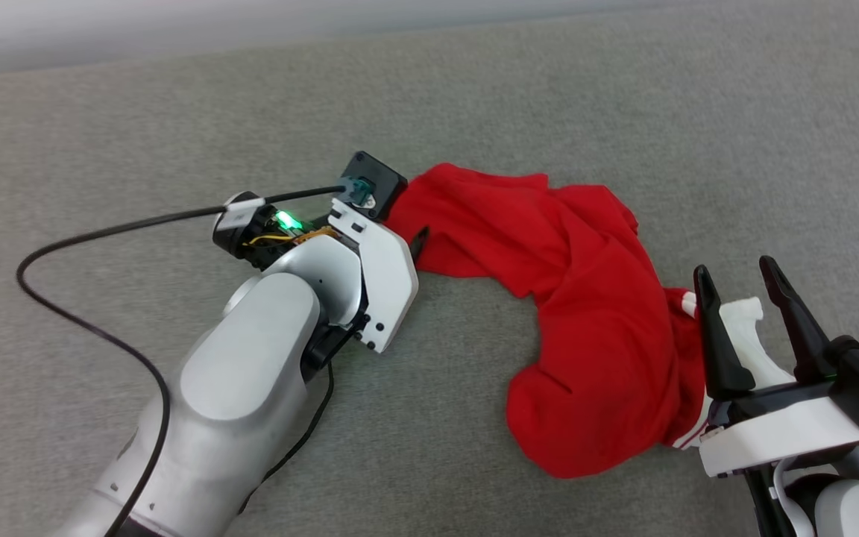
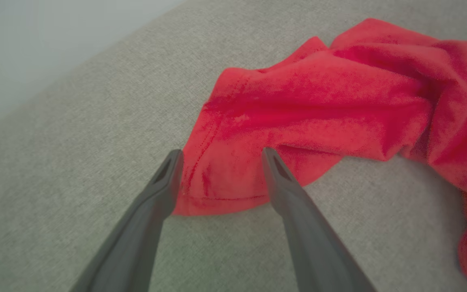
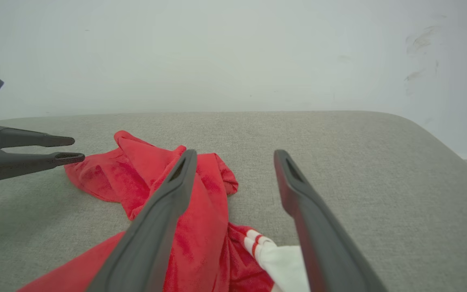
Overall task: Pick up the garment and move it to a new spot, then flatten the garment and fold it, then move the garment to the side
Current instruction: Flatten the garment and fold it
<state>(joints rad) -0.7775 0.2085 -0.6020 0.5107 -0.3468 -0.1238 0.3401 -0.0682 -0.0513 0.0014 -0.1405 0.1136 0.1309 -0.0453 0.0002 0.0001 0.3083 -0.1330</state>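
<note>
**Red Shirt Lies Crumpled, Both Pincers Open**

A big grey cloth worktop [image 1: 101, 112] holds the crumpled red jersey shirt [image 1: 593, 313]. The left pincer [image 2: 222, 156] is wide open at the shirt's stitched corner and holds nothing. The right pincer [image 1: 735, 268] is wide open too, at the shirt's other end, and holds nothing. A white collar with red stripes [image 3: 286, 263] pokes out there
</note>
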